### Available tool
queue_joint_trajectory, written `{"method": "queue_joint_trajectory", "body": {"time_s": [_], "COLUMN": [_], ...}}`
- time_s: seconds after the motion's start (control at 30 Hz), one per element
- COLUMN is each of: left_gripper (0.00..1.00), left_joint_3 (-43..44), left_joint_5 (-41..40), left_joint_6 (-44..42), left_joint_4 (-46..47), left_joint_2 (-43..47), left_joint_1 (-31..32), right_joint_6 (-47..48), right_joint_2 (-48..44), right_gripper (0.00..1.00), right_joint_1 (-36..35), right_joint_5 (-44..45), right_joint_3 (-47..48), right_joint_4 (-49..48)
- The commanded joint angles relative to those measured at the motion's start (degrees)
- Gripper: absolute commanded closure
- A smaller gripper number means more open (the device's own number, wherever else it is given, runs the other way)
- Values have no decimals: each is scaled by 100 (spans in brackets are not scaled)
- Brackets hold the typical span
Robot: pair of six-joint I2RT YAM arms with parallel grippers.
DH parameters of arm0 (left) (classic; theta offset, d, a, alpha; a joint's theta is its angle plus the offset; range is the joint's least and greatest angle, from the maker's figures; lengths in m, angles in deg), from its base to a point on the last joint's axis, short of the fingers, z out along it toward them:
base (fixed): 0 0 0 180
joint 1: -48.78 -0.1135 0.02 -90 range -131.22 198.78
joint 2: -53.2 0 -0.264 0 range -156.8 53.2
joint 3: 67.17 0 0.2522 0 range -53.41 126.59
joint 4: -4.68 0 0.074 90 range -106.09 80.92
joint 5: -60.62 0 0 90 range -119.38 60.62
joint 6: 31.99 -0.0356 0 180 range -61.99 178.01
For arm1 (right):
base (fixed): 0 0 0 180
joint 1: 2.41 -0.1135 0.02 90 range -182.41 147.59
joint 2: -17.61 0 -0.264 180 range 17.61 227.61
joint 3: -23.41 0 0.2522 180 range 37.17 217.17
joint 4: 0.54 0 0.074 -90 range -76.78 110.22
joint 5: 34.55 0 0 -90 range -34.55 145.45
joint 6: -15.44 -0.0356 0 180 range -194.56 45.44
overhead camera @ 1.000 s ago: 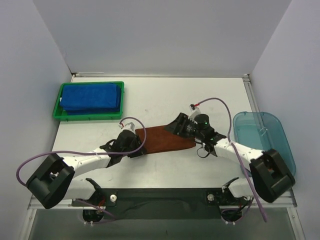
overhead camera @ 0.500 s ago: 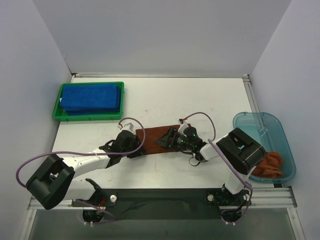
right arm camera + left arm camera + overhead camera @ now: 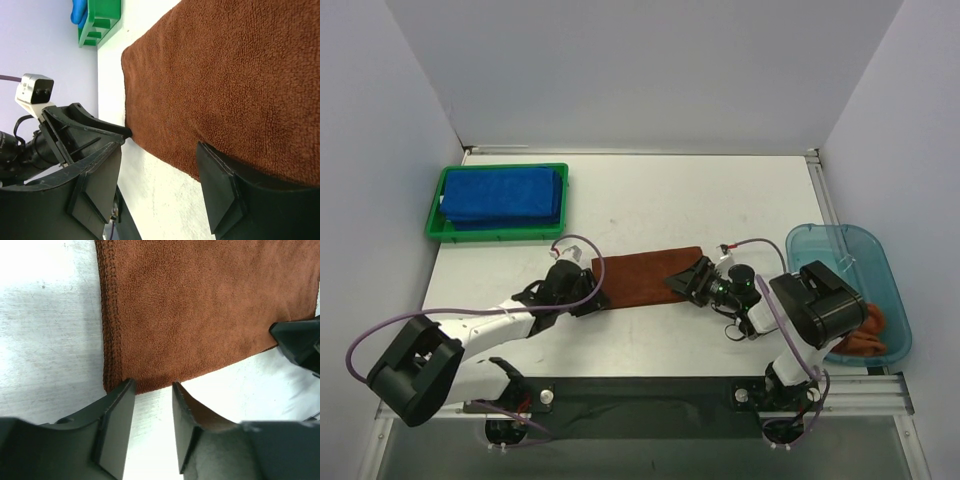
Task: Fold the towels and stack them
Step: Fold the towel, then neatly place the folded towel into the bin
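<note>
Pulled rightward, the right gripper (image 3: pixel 688 281) is now set with jaws spread at the right end of the brown towel (image 3: pixel 645 276), flattened on the table (image 3: pixel 720 200); the left gripper (image 3: pixel 592 297) is set, jaws parted, at its left corner.

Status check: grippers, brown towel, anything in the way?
Left gripper open at brown towel's left end, right gripper open at its right end. Towel flat on table, neither shut on it. Blue towels in green tray, well apart.
</note>
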Motion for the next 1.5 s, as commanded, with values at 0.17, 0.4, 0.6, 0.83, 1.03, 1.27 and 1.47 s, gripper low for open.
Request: {"method": "queue_joint_trajectory", "body": {"time_s": [0.17,0.4,0.6,0.83,1.03,1.27,1.47], "left_gripper": [38,18,3,3,2,2,3], "left_joint_3": [665,1483,1660,1431,1387,1343,1326], "left_joint_5": [-253,-227,377,775,801,1056,1144], "left_joint_6": [-531,-1427,-2166,-2720,-2747,-2676,-2659], "left_joint_4": [-1476,-2471,-2920,-2937,-2814,-2691,-2665], "left_joint_2": [939,1345,1354,1363,1293,1231,1196], "left_joint_1": [-94,-892,-2526,-3873,-3961,-4066,-4084], "right_joint_6": [1214,3658,4599,5048,5172,5453,5541], "right_joint_2": [-1624,-2357,-1033,631,1660,2530,2820], "right_gripper": [37,38,40,36,33,41,44], "right_joint_1": [53,-887,-2231,-3313,-3753,-4061,-4131], "right_joint_5": [-25,1275,2327,3024,3376,3736,3825], "right_joint_3": [873,3297,5067,6755,7740,8312,8312], "right_joint_4": [2654,7358,9267,10182,10490,10534,10534]}}
